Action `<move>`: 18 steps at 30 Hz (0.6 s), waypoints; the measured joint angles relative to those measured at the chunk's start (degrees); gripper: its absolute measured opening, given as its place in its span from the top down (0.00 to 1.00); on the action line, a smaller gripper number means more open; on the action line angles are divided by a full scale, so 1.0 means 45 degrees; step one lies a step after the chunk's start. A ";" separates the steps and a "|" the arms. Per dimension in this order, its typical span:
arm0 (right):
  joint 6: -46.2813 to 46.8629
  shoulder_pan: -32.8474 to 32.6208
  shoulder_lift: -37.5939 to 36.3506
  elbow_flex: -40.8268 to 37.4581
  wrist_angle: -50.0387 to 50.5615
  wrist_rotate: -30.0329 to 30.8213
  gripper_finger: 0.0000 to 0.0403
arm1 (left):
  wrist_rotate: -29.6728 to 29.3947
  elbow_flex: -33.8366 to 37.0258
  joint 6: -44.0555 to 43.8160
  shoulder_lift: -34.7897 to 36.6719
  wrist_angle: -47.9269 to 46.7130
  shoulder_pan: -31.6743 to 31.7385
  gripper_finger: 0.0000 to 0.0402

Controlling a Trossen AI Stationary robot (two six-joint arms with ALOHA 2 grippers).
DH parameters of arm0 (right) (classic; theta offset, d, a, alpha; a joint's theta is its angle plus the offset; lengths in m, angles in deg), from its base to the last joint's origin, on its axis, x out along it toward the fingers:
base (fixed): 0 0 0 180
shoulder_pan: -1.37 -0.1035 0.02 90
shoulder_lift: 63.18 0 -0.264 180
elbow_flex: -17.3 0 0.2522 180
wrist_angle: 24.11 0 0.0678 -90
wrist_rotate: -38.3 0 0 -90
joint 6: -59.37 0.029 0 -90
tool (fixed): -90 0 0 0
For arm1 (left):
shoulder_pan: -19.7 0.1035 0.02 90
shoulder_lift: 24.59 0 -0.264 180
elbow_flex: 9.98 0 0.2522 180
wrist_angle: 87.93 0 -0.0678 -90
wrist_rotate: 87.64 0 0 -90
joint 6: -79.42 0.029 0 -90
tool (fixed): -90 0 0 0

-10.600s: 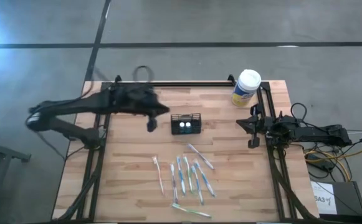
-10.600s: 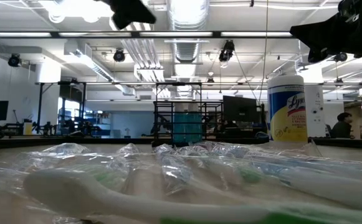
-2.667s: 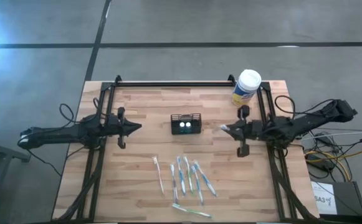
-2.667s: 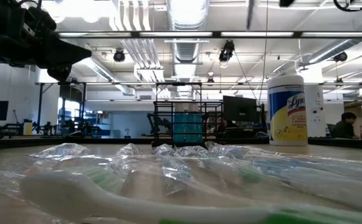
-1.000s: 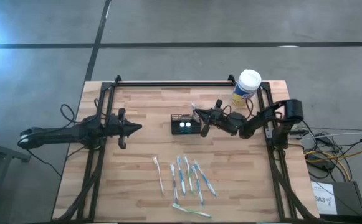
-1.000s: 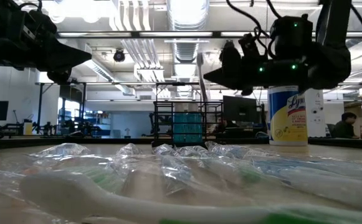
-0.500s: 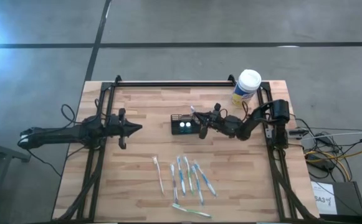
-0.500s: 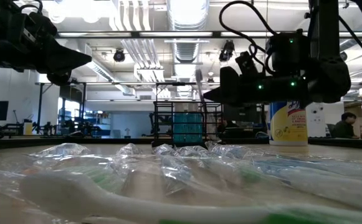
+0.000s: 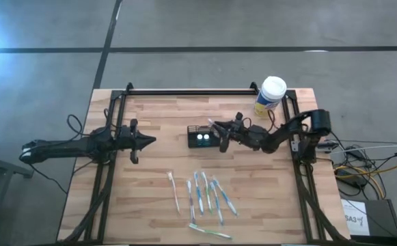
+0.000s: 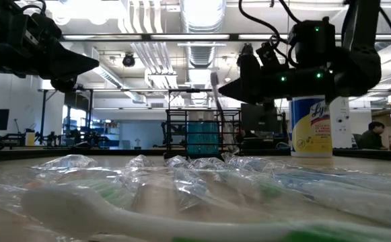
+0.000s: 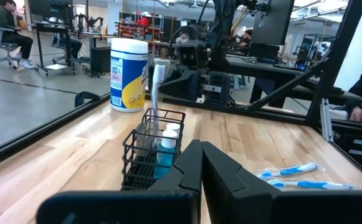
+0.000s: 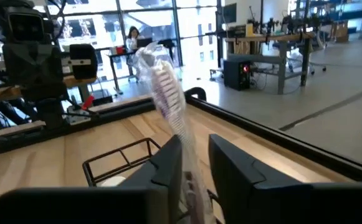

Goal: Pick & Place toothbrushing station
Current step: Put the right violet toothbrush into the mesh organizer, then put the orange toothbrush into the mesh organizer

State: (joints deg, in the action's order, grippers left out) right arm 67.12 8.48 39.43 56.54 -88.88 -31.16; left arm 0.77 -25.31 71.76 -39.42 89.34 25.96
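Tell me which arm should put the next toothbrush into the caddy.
Right. The right gripper is already releasing a wrapped toothbrush upright in the caddy, while the left gripper waits shut and apart from it.

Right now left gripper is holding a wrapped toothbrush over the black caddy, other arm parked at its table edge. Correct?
Wrong arm. The right gripper is releasing the wrapped toothbrush in the black caddy; the high view and right wrist view show it. The left gripper is the parked one, at the left table edge.
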 joint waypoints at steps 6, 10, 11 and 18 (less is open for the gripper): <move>-0.0146 0.0005 -0.1868 -0.0039 0.2582 0.0106 0.68 | 0.0005 0.0000 -0.0183 0.0000 0.0048 0.0000 0.98; -0.0836 -0.0089 -0.3806 -0.0438 0.3095 0.0106 0.66 | 0.0005 0.0000 -0.0377 0.0005 0.0258 -0.0005 0.98; -0.1029 -0.0144 -0.4374 -0.0662 0.3095 0.0101 0.66 | 0.0011 0.0000 -0.0400 0.0010 0.0243 -0.0005 0.98; -0.2292 -0.0422 -0.9021 -0.3254 0.3429 -0.1032 0.77 | 0.0126 -0.0004 -0.0755 0.0015 0.0219 -0.0005 0.98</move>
State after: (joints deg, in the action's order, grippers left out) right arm 56.80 6.58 -1.17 41.90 -73.45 -35.81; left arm 1.34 -25.32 68.37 -39.35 90.32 25.94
